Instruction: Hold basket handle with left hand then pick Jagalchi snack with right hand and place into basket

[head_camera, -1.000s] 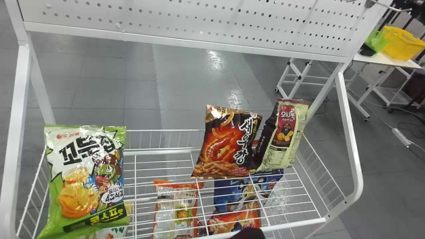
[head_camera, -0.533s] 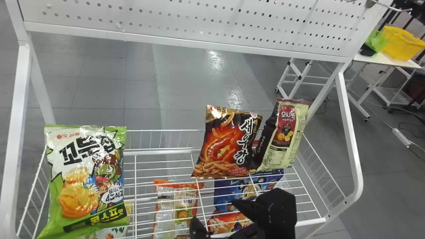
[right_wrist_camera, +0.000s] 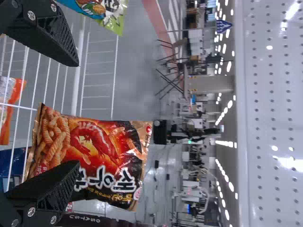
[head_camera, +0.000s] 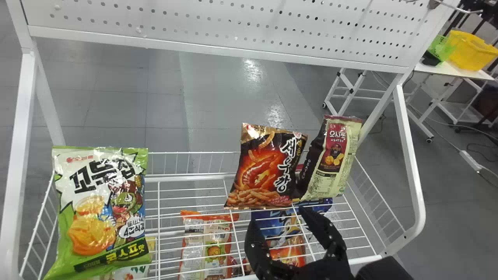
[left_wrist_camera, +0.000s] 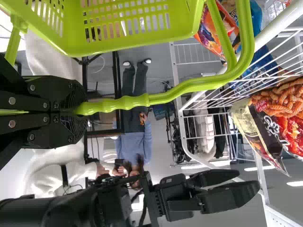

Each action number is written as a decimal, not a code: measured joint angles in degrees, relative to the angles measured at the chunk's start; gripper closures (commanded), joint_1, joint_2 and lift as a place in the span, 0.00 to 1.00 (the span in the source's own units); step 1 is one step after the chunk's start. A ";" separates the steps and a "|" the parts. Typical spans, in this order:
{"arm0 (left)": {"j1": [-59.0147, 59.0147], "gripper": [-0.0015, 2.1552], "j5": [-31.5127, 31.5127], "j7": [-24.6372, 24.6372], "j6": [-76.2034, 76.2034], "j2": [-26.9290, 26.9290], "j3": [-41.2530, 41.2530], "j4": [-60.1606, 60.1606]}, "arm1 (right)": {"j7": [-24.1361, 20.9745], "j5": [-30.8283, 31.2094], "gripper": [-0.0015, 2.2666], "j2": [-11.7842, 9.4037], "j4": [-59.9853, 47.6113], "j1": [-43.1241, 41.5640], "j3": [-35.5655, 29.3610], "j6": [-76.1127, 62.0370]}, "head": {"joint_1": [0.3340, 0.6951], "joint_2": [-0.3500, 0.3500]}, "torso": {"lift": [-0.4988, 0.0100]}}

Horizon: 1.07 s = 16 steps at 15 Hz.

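The black-and-red snack bag (head_camera: pixel 264 173), likely the target, stands roughly upright just beyond the right gripper (head_camera: pixel 279 216), the nearer one, its jaws wide. The left gripper (left_wrist_camera: pixel 83 108) has its jaws closed round the basket handle (left_wrist_camera: pixel 124 103).

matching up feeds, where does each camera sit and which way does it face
Head view: on the head, facing forward and down at the white wire rack; right gripper shows, jaws apart.
Left wrist view: on the left wrist, facing past left gripper, jaws shut on the lime-green plastic basket's curved handle; right arm also shows.
Right wrist view: on the right wrist, facing past its open jaws toward the black-and-red glossy snack bag.
Shared: head and right wrist views show that bag.
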 measured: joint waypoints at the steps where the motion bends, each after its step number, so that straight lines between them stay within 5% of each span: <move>1: -0.04 0.65 0.00 0.00 -0.12 0.00 -0.02 0.12 | -0.24 -0.41 0.03 0.01 1.17 0.91 -0.65 -3.26 | 1.00 0.00 | 0.96; 9: -0.24 0.65 0.00 -0.60 -0.59 0.04 0.18 1.07 | 1.60 -3.70 0.04 0.39 6.77 6.96 -4.50 -20.92 | 1.00 0.00 | 0.96; 16: -0.21 0.65 0.01 -0.89 -0.84 -0.03 -0.11 1.05 | 2.22 -3.53 0.04 0.42 6.92 8.47 -3.87 -22.45 | 1.00 0.00 | 0.96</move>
